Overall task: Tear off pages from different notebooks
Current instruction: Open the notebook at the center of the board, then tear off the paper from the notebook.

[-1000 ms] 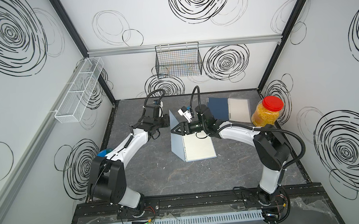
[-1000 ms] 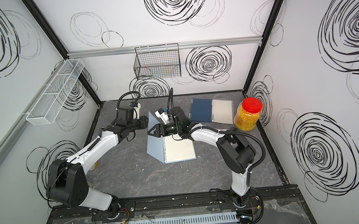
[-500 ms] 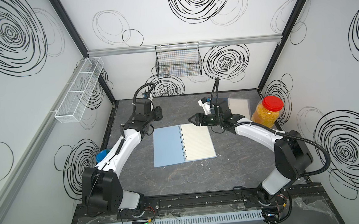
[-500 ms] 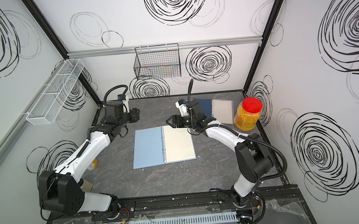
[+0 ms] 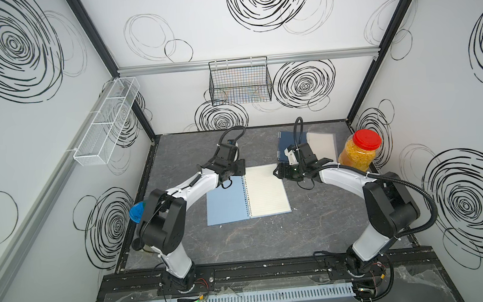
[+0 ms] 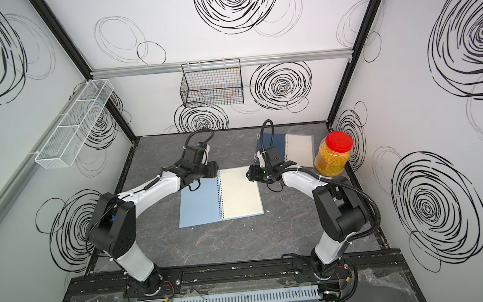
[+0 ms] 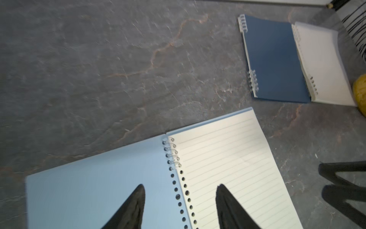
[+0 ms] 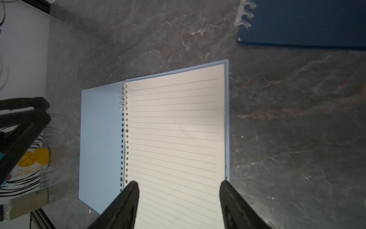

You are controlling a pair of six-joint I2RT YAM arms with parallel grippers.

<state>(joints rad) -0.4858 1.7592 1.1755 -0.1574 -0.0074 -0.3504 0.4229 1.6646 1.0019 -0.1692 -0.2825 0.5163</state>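
The light blue notebook lies open and flat mid-table, its cover (image 5: pixel 226 201) to the left and a cream lined page (image 5: pixel 267 191) to the right. My left gripper (image 5: pixel 240 169) hovers at its far edge, open and empty, with the fingers (image 7: pixel 138 200) either side of the row of punched holes (image 7: pixel 179 196). My right gripper (image 5: pixel 277 172) is open and empty at the page's far right corner, and in the right wrist view its fingers (image 8: pixel 227 198) span the page (image 8: pixel 174 128). The dark navy notebook (image 5: pixel 285 142) and the frosted clear notebook (image 5: pixel 322 148) lie shut at the back right.
A jar of yellow contents with a red lid (image 5: pixel 358 154) stands at the right wall beside the clear notebook. A black wire basket (image 5: pixel 239 81) hangs on the back wall and a white wire shelf (image 5: pixel 105 121) on the left wall. A blue object (image 5: pixel 137 213) sits at the table's left edge.
A second ago the blue cover stood half raised between the grippers; it now lies flat to the left. Both grippers drew back, then came in over the notebook's far edge.
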